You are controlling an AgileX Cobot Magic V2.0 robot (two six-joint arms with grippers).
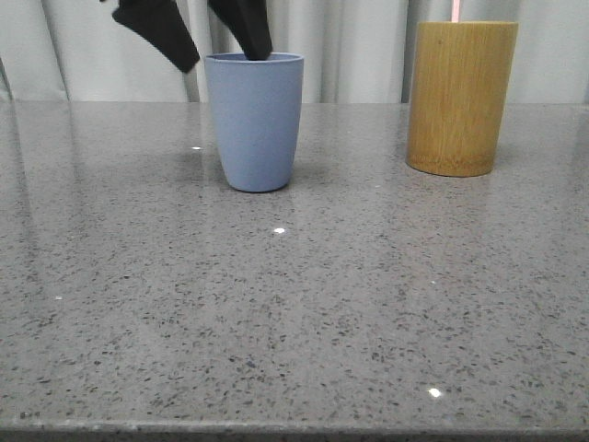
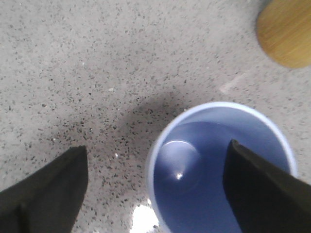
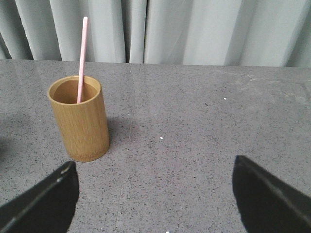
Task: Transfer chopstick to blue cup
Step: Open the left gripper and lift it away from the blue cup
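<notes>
- We see the left gripper [image 1: 213, 44] spread wide and holding nothing; one finger [image 1: 248, 28] dips inside the rim of the blue cup [image 1: 255, 124], the other hangs outside it, and the frame cuts off everything above the fingertips.
- In the left wrist view, the cup's interior [image 2: 194, 165] appears bare, though one finger covers part of it.
- The cup is matte greyish-blue, handleless, tapering to a rounded base, upright on the speckled grey table [image 1: 294, 322].
- The right gripper [image 3: 155, 194] is also apart and empty; we see only its two dark fingertips.
- One pale pink chopstick [image 3: 82, 58] leans in the bamboo cylinder [image 3: 82, 121], well apart from the cup; its lower part is hidden.
- Grey curtains [image 3: 194, 29] hang behind.
</notes>
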